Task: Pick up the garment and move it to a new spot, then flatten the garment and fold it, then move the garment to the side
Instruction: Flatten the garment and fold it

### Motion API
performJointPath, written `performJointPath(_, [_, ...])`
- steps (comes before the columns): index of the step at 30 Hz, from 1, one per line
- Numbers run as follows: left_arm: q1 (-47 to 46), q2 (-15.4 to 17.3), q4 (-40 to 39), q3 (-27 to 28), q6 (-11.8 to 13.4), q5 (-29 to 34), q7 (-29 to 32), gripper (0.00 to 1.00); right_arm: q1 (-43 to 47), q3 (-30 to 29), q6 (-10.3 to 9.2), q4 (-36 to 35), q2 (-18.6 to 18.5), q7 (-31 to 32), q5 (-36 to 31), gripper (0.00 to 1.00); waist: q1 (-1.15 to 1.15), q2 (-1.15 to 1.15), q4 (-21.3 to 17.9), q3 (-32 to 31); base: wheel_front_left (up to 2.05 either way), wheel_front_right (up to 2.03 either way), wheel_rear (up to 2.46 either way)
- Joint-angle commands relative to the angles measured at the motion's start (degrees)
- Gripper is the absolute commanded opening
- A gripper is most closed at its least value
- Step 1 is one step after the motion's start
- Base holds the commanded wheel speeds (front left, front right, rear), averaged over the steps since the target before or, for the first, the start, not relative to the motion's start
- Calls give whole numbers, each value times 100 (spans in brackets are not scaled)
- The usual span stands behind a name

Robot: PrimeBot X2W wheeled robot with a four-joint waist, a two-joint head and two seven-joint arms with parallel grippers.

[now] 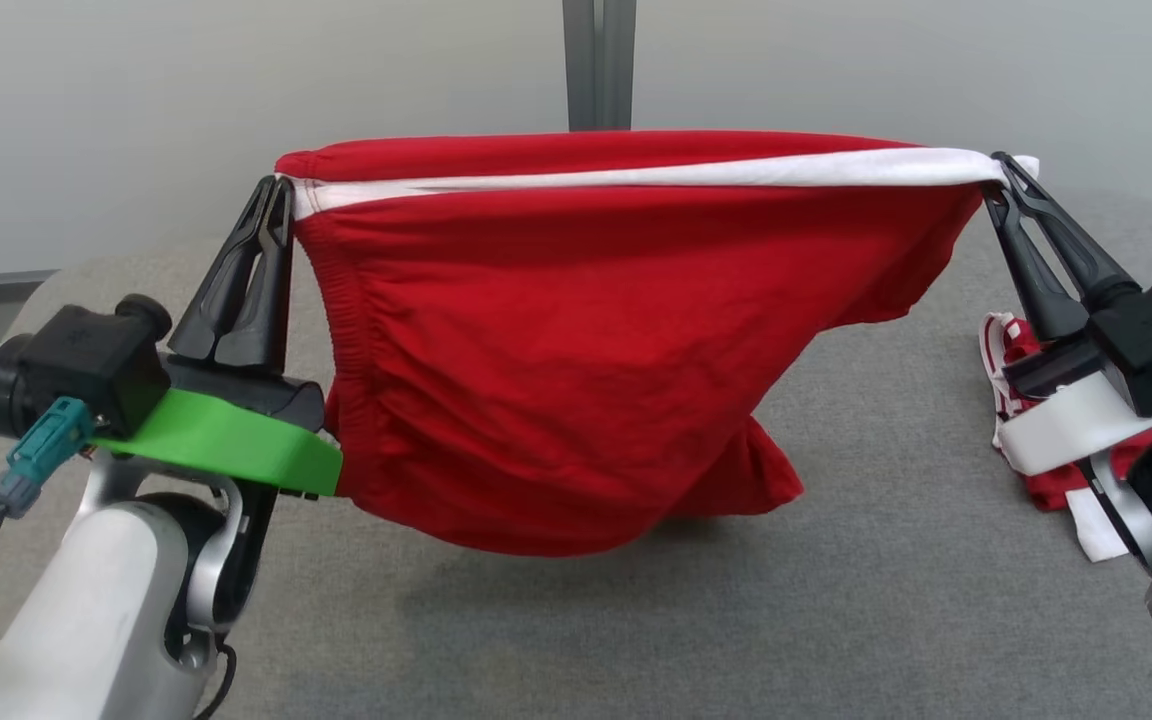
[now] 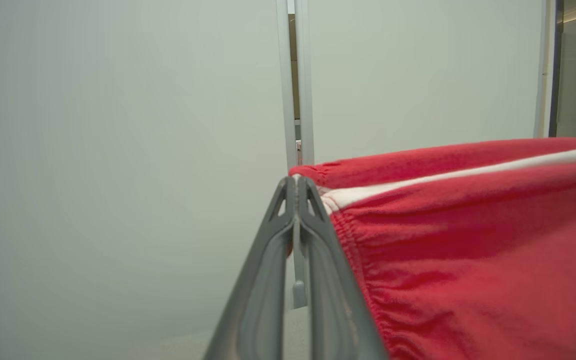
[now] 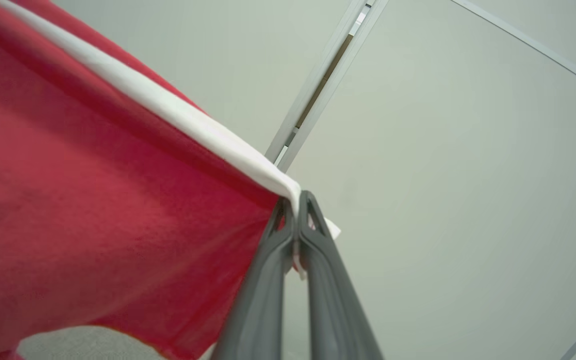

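While the grey tabletop [image 1: 836, 600] spreads wide below me, the red garment [image 1: 556, 350] hangs stretched in the air between my two arms. I cannot tell whether its lowest fold touches the tabletop. A white band [image 1: 696, 172] runs along its top edge. A smaller red-and-white heap [image 1: 1002, 352] lies on the tabletop beside my right arm. My left jaws pinch one top corner tight, my right jaws the other.
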Motion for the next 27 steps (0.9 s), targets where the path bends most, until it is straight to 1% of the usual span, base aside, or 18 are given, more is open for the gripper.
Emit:
performJointPath(1, [-174,109,29,29,26,16,125,0,-54,6,-13,-8,-120,132,70,0,0,0,0,215,0,0,0])
performJointPath(4, [-498,60,215,-6,-99,-136,385,0,-385,131,-13,118,-285,268,224,0,0,0,20,556,0,0,0])
performJointPath(6, [-861,34,474,-6,-245,-241,510,0,-753,323,-13,321,-407,294,382,0,0,0,14,852,0,0,0])
performJointPath(10, [-1778,-63,1330,-76,-573,-271,642,0,-1832,923,-13,1091,-696,256,663,0,0,0,-22,1461,0,0,0])
performJointPath(13, [-2565,-159,2260,-73,-779,-226,548,0,-2866,1446,-13,2001,-746,61,842,0,0,0,-85,1860,0,0,0])
performJointPath(16, [-3297,-315,3210,-17,-889,-169,287,0,-3803,1838,-14,2994,-582,-252,903,0,0,0,-158,2156,0,0,0])
performJointPath(18, [-3820,-403,3810,27,-935,-118,40,0,-4442,1987,-18,3696,-465,-476,795,0,0,0,-203,2306,0,0,0])
performJointPath(20, [-4385,-558,4363,149,-940,-149,-296,0,-5094,1947,-19,4381,-297,-777,638,0,0,0,-223,2441,0,0,0])
performJointPath(22, [-4832,-657,4788,227,-934,-131,-643,0,-5573,1779,-20,4904,-169,-1099,420,0,0,0,-211,2518,0,0,0])
performJointPath(25, [-5296,-796,5288,296,-1052,-151,-1038,0,-5996,1423,-20,5445,20,-1366,50,0,0,0,-191,2585,0,0,0])
performJointPath(27, [-5505,-895,5522,317,-1114,-109,-1211,0,-6163,1029,-23,5661,69,-1452,-193,0,0,0,-141,2598,0,0,0])
